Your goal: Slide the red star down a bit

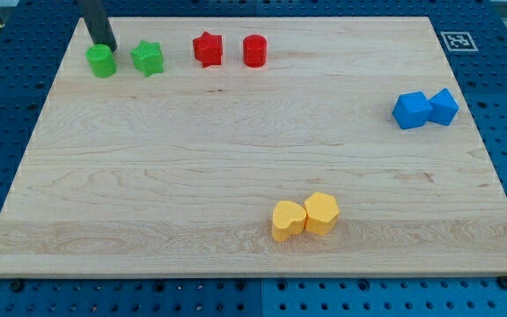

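The red star (208, 48) lies near the view's top, left of centre, on the wooden board (236, 158). A red cylinder (254, 51) stands just to its right. My tip (110, 47) is at the view's top left, touching the top right of the green cylinder (101, 62). It is well to the left of the red star, with the green star (148, 58) between them.
Two blue blocks (423, 108) touch each other at the view's right edge of the board. Two yellow blocks (304, 216) touch each other near the view's bottom, right of centre. A marker tag (456, 40) sits off the board's top right corner.
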Controlling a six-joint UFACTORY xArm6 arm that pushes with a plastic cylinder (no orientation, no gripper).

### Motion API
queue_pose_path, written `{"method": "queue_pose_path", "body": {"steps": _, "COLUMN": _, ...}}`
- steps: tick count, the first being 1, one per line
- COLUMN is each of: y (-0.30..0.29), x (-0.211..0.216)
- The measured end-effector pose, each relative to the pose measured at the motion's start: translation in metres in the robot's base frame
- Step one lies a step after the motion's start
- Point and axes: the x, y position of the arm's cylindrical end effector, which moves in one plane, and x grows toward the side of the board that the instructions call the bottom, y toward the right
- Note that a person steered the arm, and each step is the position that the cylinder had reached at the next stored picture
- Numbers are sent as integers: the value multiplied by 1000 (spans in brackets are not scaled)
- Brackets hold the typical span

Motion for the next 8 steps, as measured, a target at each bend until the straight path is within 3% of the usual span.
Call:
{"method": "queue_pose_path", "body": {"steps": 2, "y": -2, "x": -7}}
{"method": "queue_pose_path", "body": {"steps": 4, "y": 7, "x": -78}}
{"method": "queue_pose_path", "body": {"steps": 6, "y": 126, "x": -67}}
{"method": "queue_pose_path", "body": {"steps": 8, "y": 127, "x": -25}}
